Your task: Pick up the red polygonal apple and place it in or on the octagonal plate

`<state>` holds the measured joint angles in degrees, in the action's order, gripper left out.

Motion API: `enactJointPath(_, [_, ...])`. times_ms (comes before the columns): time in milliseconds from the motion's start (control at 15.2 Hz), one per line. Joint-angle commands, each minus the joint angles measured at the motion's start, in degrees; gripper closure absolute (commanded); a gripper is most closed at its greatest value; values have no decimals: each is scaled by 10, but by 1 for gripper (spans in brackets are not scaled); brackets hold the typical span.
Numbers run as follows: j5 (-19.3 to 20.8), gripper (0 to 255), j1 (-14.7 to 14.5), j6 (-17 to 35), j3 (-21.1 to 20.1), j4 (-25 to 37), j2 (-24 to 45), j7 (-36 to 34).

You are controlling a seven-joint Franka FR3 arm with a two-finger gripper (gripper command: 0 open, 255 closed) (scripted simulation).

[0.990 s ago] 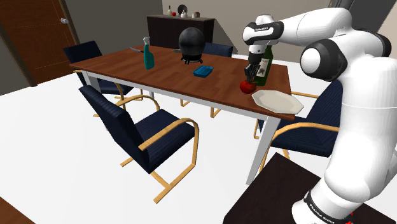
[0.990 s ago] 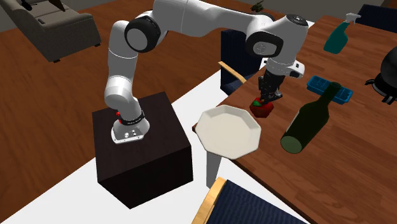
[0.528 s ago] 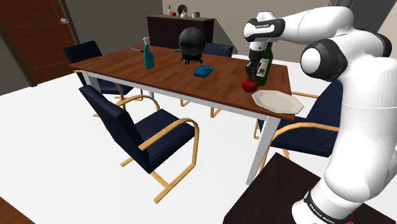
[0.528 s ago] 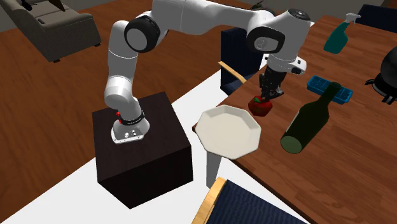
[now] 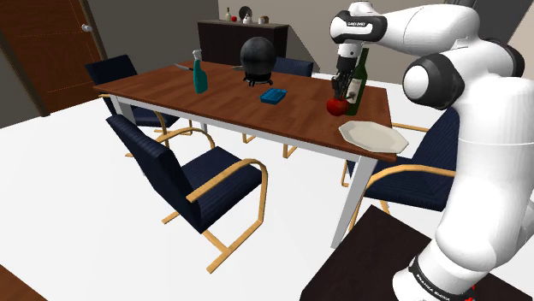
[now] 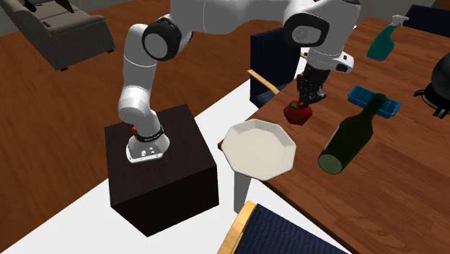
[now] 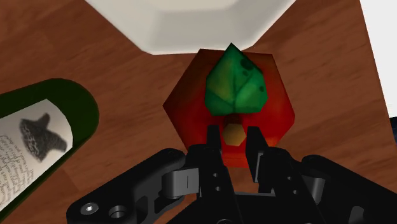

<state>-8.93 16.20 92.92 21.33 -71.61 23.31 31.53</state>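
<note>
Gripper point(image 5: 342, 92) point(image 6: 309, 97) point(image 7: 233, 135), pointing straight down over the wooden table point(image 5: 214, 94). Its two black fingers are drawn almost together and pinch the short stem of the red faceted apple point(image 5: 336, 106) point(image 6: 297, 114) point(image 7: 280, 111), which sits directly beneath the fingertips with its green leaf on top. The white octagonal plate point(image 5: 370, 134) point(image 6: 258, 148) point(image 7: 191, 25) lies near the gripper, just past the apple, at the table's edge. A dark green bottle point(image 5: 359, 79) point(image 6: 350, 137) point(image 7: 44, 137) stands upright close beside the gripper.
</note>
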Motion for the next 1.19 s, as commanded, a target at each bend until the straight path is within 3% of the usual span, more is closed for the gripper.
enactJointPath(0, [-2,255,3,-20,0,25,5,0])
enactJointPath(264, [-5,255,9,-49,0,63,14,-1])
enactJointPath(660, [40,255,-3,-16,19,-102,-124,25])
enactJointPath(1122, [93,255,6,-15,36,-224,-255,52])
